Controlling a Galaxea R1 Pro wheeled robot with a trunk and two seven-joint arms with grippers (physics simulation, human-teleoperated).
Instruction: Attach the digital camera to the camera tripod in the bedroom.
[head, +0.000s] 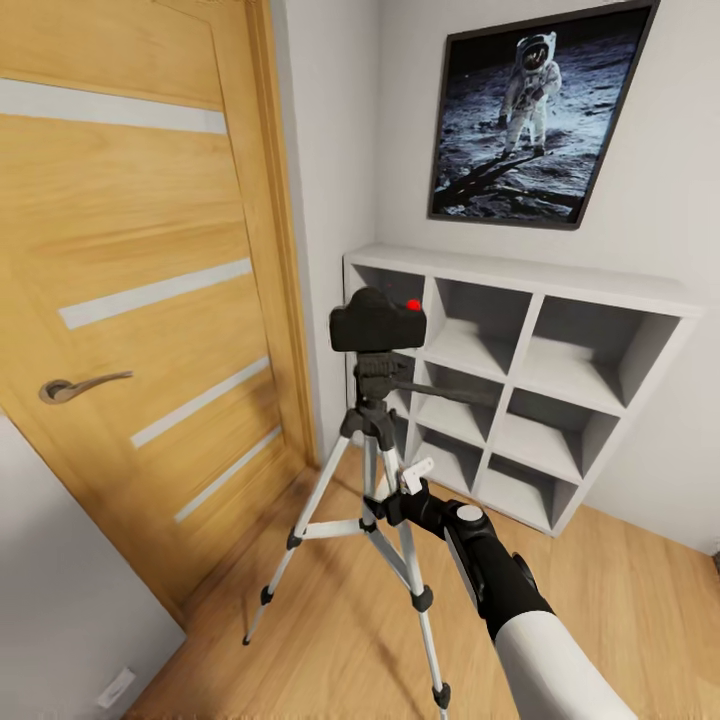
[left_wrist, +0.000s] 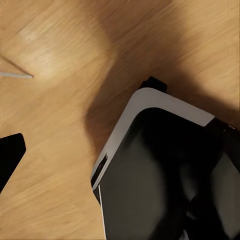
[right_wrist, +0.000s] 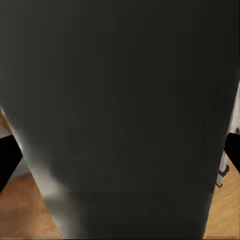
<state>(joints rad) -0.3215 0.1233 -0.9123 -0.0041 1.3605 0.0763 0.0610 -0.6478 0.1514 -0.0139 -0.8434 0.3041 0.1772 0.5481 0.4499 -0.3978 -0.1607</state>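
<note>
The black digital camera (head: 378, 320), red dot on top, sits on the head of the camera tripod (head: 372, 455), which stands on the bedroom's wood floor in front of the cube shelf. My right gripper (head: 410, 485) is low beside the tripod's centre column, where the leg braces meet, well below the camera. In the right wrist view a dark blurred surface (right_wrist: 120, 100) lies very close, and the black fingertips (right_wrist: 9, 160) sit wide apart at the frame's edges, so the gripper is open. In the left wrist view one black fingertip (left_wrist: 10, 155) hangs over the floor beside my own base (left_wrist: 165, 170).
An oak door (head: 130, 300) with white stripes and a lever handle (head: 80, 388) stands left of the tripod. The grey cube shelf (head: 520, 380) is against the wall behind it, under the astronaut poster (head: 540, 110). A pale wall (head: 60, 600) fills the lower left.
</note>
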